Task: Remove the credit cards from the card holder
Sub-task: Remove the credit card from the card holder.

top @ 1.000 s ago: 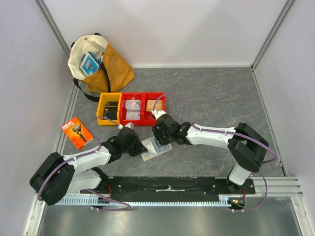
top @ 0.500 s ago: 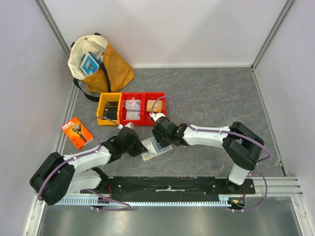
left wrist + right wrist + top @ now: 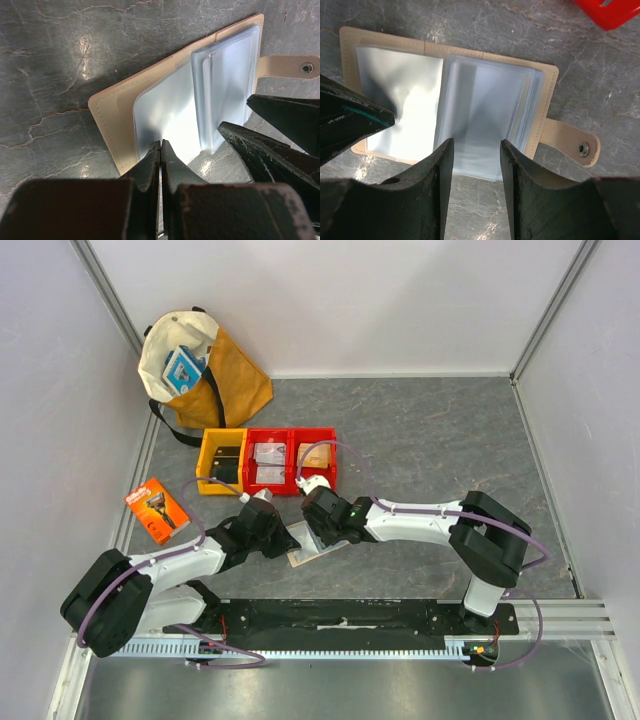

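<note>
2 right gripper (image 3: pixel 476 144) fingers, apart, have come down over the open beige folding card holder (image 3: pixel 546 95). The left gripper (image 3: pixel 160 146), closed, pins its clear plastic sleeve (image 3: pixel 165 110), so extraction looks imminent.

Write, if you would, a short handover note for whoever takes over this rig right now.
Left gripper: shut, tips pressed on the middle of one clear sleeve.
Right gripper: open, jaws straddling the stack of sleeves, not closed on it.
Card holder: unsnapped, lying open and flat on the table between the arms.
Done: holder opened.
To do: pull out the cards; none is out yet, none shows clearly through the sleeves.
</note>
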Motion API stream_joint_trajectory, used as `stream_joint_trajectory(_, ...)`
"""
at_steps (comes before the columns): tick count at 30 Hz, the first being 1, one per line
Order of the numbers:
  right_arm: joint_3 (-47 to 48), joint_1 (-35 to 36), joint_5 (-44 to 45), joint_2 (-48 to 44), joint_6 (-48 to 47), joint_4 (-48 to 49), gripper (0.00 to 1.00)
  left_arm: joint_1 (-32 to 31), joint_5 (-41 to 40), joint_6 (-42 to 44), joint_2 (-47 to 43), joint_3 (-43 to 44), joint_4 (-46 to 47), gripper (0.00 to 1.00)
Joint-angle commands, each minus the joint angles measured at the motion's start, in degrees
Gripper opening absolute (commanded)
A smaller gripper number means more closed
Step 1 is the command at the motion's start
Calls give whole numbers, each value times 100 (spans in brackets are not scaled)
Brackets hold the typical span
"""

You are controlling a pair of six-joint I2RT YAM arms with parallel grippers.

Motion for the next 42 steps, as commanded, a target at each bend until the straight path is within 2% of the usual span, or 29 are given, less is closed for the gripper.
stream_joint_trajectory(1, 314, 57, 416, -198, -55, -164, 49, -28, -141, -43, 142, -127, -353, 4)
stream_joint_trajectory(10, 323, 101, 566, -5, 15, -244, 54, -19, -141, -43, 98, -154, -353, 4)
stream_joint_trajectory(25, 358, 216, 522, 285, 173, -296, 51, -19, -124, -25, 133, -154, -327, 4)
stream_joint_trajectory(38, 455, 339, 408, 461, 244, -340, 42, -19, -106, -34, 177, -145, -309, 4)
stream_joint_trajectory(42, 481, 348, 627, 242, 235, -375, 48, -19, -115, -25, 159, -154, -309, 4)
